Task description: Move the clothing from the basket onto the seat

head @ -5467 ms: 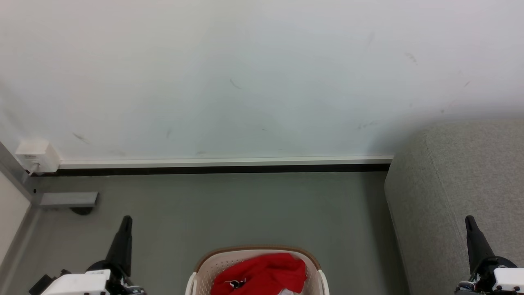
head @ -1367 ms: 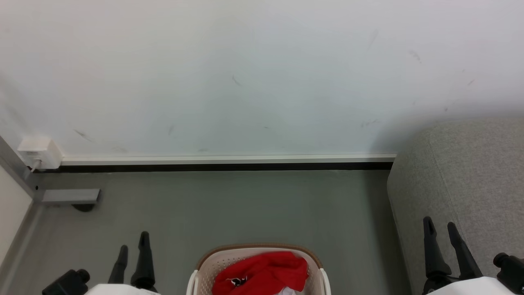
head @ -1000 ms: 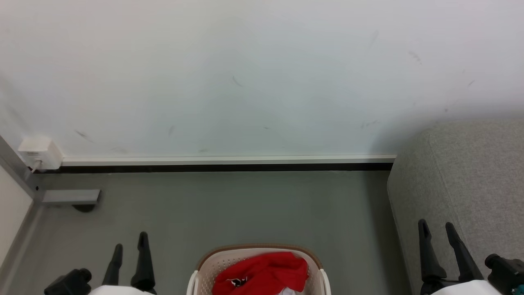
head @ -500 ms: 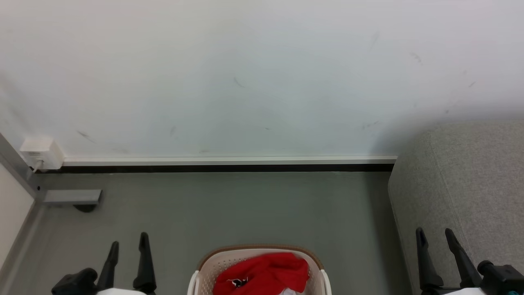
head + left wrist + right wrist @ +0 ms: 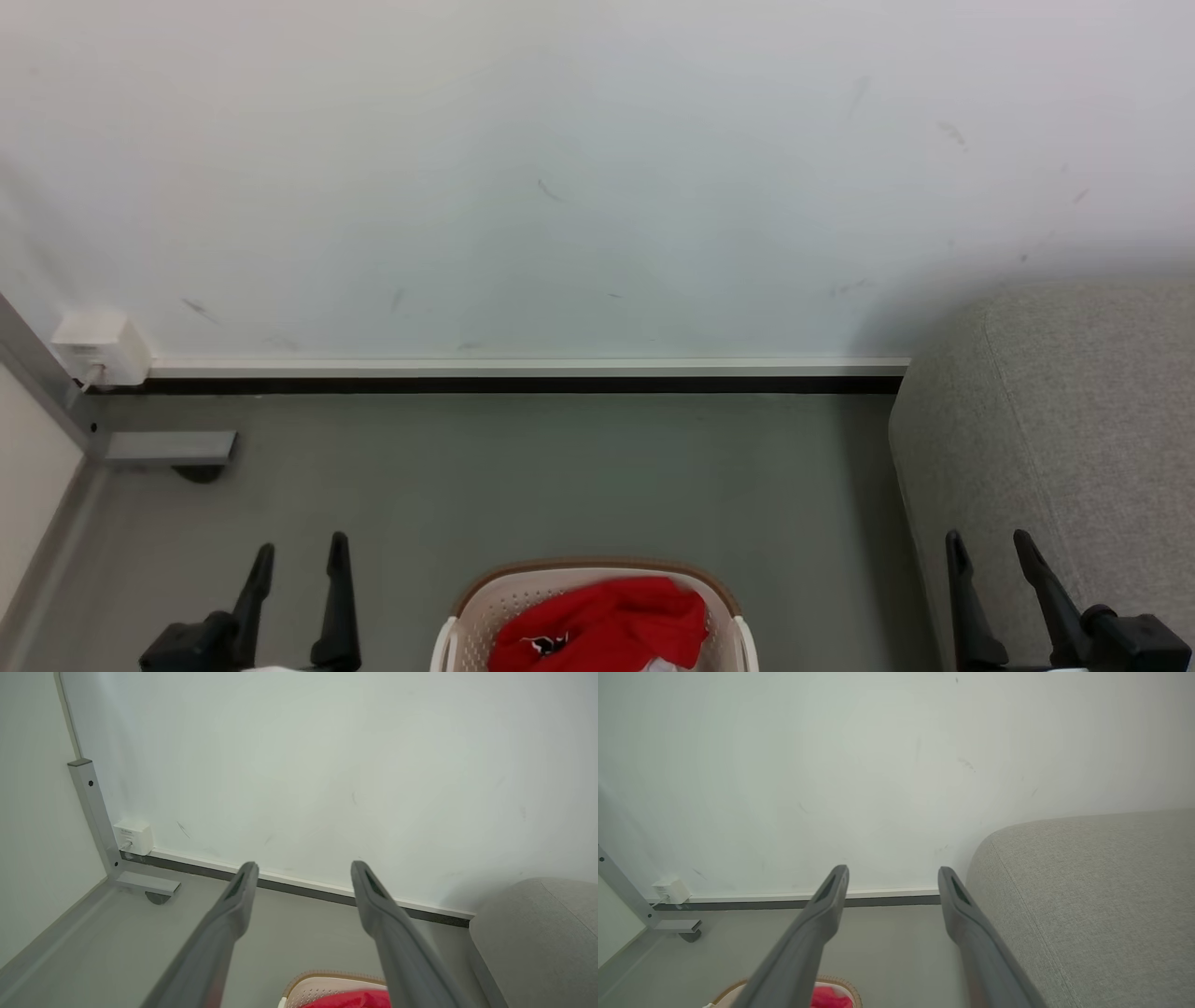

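Your left gripper point(image 5: 301, 560) and right gripper point(image 5: 988, 553) are spread, empty. Lower one into the laundry basket point(image 5: 579, 567), pinch the red garment point(image 5: 607, 623) at its bunched top, lift it clear.

Basket point(image 5: 471, 621) near centre on floor point(image 5: 560, 476), clothing point(image 5: 607, 630) in it. Seat point(image 5: 1074, 420) at right, apart from basket, far end by wall point(image 5: 560, 187). Wall box point(image 5: 101, 347) far left at wall foot, bracket point(image 5: 168, 448) just nearer. Left gripper point(image 5: 302, 546) left of basket; right gripper point(image 5: 987, 537) right of it, at seat's left edge.
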